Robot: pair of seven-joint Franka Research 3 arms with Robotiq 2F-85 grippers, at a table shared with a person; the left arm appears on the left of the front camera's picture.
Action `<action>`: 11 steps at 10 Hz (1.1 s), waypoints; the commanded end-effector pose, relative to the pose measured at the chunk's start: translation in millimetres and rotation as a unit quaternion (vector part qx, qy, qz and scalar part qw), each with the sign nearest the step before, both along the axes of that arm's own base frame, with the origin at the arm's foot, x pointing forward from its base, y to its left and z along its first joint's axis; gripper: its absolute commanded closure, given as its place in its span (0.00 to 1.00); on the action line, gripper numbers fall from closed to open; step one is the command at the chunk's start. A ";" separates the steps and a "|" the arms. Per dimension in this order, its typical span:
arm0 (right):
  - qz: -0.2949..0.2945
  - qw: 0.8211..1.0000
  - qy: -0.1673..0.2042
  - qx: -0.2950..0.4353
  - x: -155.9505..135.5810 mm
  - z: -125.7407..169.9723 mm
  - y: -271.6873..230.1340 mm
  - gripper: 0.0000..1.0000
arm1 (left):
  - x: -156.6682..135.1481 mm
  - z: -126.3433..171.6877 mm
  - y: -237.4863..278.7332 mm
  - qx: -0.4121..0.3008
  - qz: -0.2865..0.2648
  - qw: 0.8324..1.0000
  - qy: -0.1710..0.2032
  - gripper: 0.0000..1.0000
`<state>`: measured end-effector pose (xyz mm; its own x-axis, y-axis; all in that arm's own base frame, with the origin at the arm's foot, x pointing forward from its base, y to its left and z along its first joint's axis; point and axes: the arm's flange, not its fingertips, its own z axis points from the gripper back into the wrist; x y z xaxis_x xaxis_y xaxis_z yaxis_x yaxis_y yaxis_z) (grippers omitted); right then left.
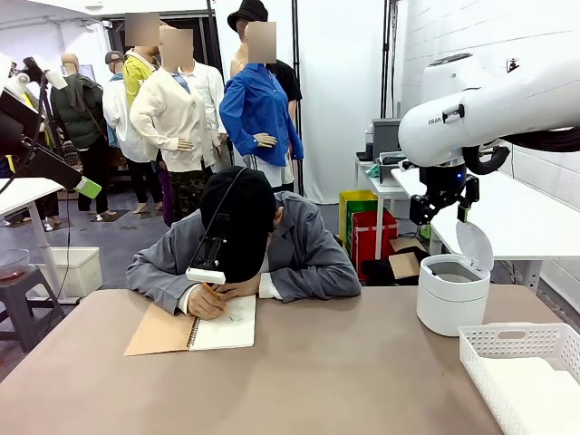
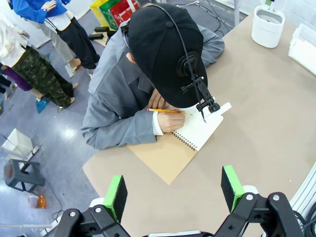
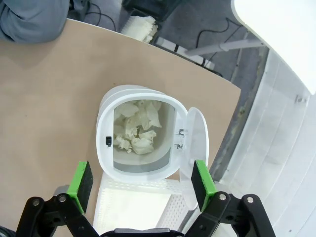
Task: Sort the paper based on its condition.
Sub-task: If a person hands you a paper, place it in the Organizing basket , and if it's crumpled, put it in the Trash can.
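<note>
The white bin (image 3: 143, 138) sits mid-frame under my right gripper (image 3: 140, 180), lid up, crumpled paper balls (image 3: 136, 131) inside. A white basket (image 1: 526, 372) lies lower right on the table (image 1: 344, 362). My left gripper (image 2: 174, 192) hangs spread and empty angled toward the person (image 2: 148, 74) writing in a notebook (image 2: 190, 136). Both grippers are released. "FRA" shows on my right arm (image 1: 489, 100)
</note>
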<state>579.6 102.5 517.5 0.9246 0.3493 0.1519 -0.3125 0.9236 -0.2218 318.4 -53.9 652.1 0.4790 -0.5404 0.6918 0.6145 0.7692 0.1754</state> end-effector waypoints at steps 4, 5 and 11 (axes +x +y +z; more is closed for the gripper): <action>0.000 1.000 0.000 0.000 0.0 0.0 0.1 0.00 | 0.1 0.4 0.5 0.000 0.001 1.000 -0.001 0.00; 0.000 1.000 0.000 0.000 0.0 0.0 0.1 0.00 | 0.1 0.4 0.5 0.000 0.001 1.000 -0.001 0.00; 0.085 0.996 -0.014 0.014 -24.1 9.7 22.1 0.00 | 0.1 0.4 0.5 0.000 0.001 1.000 -0.001 0.00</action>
